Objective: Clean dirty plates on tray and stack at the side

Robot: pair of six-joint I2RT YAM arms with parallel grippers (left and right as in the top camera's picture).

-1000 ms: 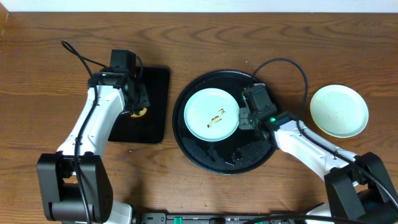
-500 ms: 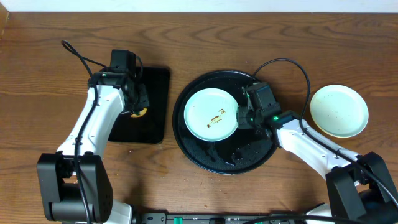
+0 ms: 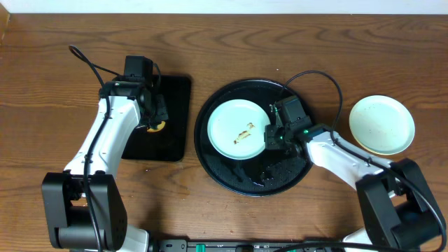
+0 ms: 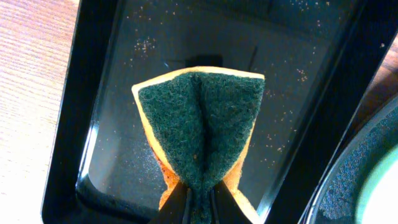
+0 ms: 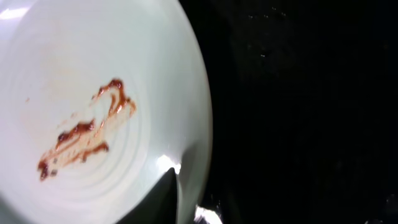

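Observation:
A pale mint-blue dirty plate (image 3: 238, 129) with a brown smear (image 5: 87, 134) at its centre lies on the left half of the round black tray (image 3: 210, 157). My right gripper (image 3: 269, 135) is at the plate's right rim. In the right wrist view (image 5: 189, 199) one finger (image 5: 158, 202) lies inside the plate (image 5: 93, 81) and the other is outside the rim, closing on it. My left gripper (image 3: 155, 124) is shut on a folded green-and-orange sponge (image 4: 202, 124) above the rectangular tray. A clean pale plate (image 3: 381, 124) lies on the table to the right, a yellowish edge showing under it.
The smaller black rectangular tray (image 3: 175, 105) sits left of the round tray and also shows in the left wrist view (image 4: 93, 124), speckled with crumbs. The round tray's wet floor (image 5: 298, 112) lies right of the plate. Cables loop over both arms.
My right gripper has moved slightly left and toward me, onto the mint plate's right rim. The left arm and sponge have not moved.

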